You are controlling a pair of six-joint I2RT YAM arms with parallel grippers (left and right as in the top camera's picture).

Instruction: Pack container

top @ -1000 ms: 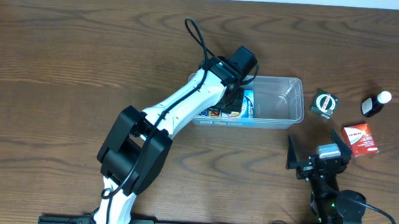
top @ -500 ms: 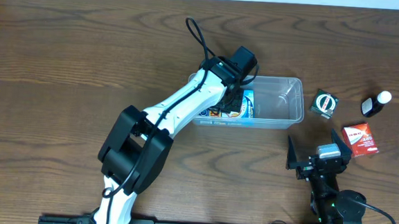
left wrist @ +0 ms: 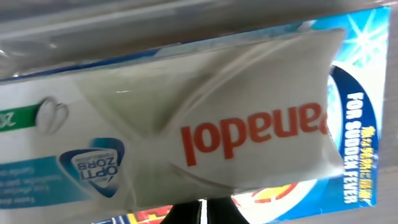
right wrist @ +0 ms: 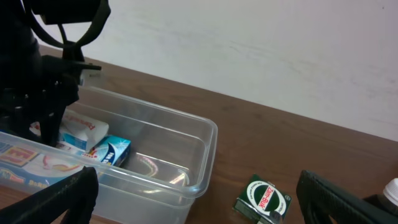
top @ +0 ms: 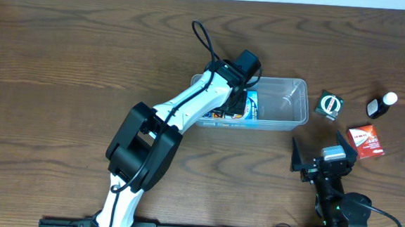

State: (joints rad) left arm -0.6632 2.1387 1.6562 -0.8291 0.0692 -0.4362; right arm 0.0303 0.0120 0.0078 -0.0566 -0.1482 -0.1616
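The clear container (top: 299, 83) stands at the table's middle right and also shows in the right wrist view (right wrist: 205, 127). My left gripper (top: 237, 94) reaches down into its left half. In the left wrist view the fingers (left wrist: 199, 211) are closed to a thin slit on the edge of a white Panadol pack (left wrist: 249, 124), seen tilted in the right wrist view (right wrist: 84, 127). A blue box (top: 251, 106) lies under it. My right gripper (top: 324, 157) is open and empty, held well above the table's middle right.
A green Zam-Buk box (top: 329, 105), a small dark bottle with a white cap (top: 381, 105) and a red box (top: 366, 140) lie on the wood right of the container. A colourful flat box (right wrist: 18, 158) lies at the container's left end.
The left arm's elbow has shifted slightly right; its gripper stays inside the container. The right arm has not moved.
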